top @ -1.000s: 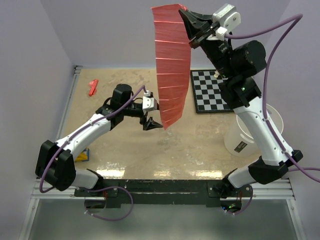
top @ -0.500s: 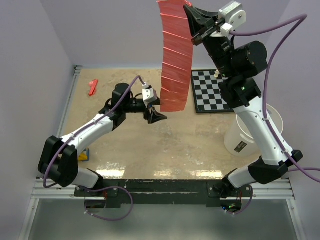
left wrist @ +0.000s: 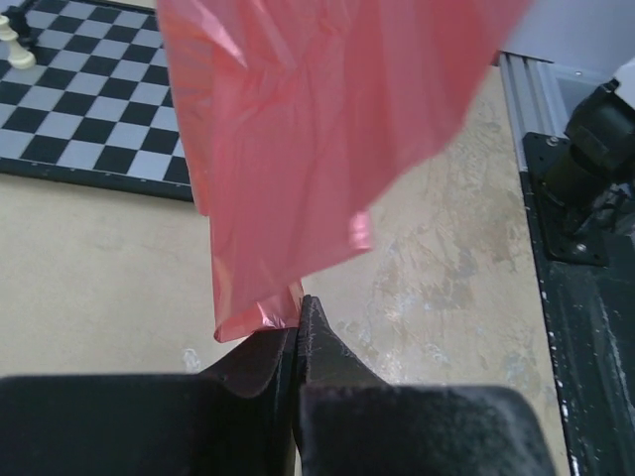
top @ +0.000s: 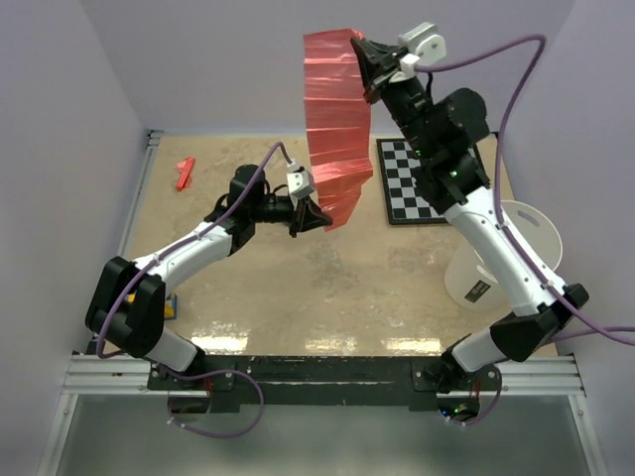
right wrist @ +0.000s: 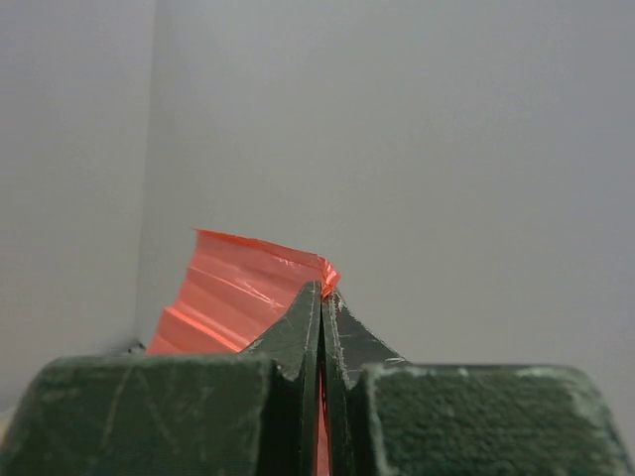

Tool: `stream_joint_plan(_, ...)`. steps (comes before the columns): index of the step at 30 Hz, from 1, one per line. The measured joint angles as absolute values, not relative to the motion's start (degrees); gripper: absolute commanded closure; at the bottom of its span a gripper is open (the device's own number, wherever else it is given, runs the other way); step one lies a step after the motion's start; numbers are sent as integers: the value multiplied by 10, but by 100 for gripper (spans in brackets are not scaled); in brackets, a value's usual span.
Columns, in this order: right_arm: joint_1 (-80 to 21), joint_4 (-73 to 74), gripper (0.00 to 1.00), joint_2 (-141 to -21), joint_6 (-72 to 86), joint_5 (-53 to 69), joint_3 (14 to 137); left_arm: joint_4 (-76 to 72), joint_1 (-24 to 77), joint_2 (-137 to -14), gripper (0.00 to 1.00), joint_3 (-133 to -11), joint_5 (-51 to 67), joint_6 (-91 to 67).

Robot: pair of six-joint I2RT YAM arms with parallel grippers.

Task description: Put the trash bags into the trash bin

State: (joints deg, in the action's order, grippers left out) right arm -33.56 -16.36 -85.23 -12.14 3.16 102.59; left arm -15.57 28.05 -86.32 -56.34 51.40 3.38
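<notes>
The trash bag (top: 335, 129) is a pleated red-pink film sheet hanging high over the back of the table. My right gripper (top: 369, 67) is shut on its top edge; in the right wrist view red film (right wrist: 243, 293) pokes out at the gripper (right wrist: 322, 290). My left gripper (top: 316, 216) is shut on the bag's lower corner; the left wrist view shows the film (left wrist: 298, 149) running down into the seam of the gripper (left wrist: 301, 303). The trash bin (top: 464, 270), a white bucket with a dark label, stands at the right, partly hidden behind my right arm.
A black-and-white checkerboard (top: 409, 193) lies at the back right, behind the bag, with a white chess piece (left wrist: 12, 45) on it. A small red piece (top: 185, 174) lies at the back left. A yellow-blue item (top: 167, 309) sits by my left arm's base. Lilac walls enclose the table.
My left gripper moved right to the bag's lower end and went from open to shut on it. My right arm swung left and lower, carrying the bag's top along.
</notes>
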Motion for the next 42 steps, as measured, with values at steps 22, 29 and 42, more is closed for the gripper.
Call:
stream_joint_plan(22, -228, -114, 25, -949, -84, -32, 888, -211, 181, -820, 100, -446, 692, -129)
stream_joint_plan(29, -211, -153, 23, -761, -124, 88, 811, -348, 181, -882, 100, -507, 723, -278)
stream_joint_plan(42, -269, -71, 11, -713, -73, 321, 665, -458, 176, -906, 100, -632, 626, -386)
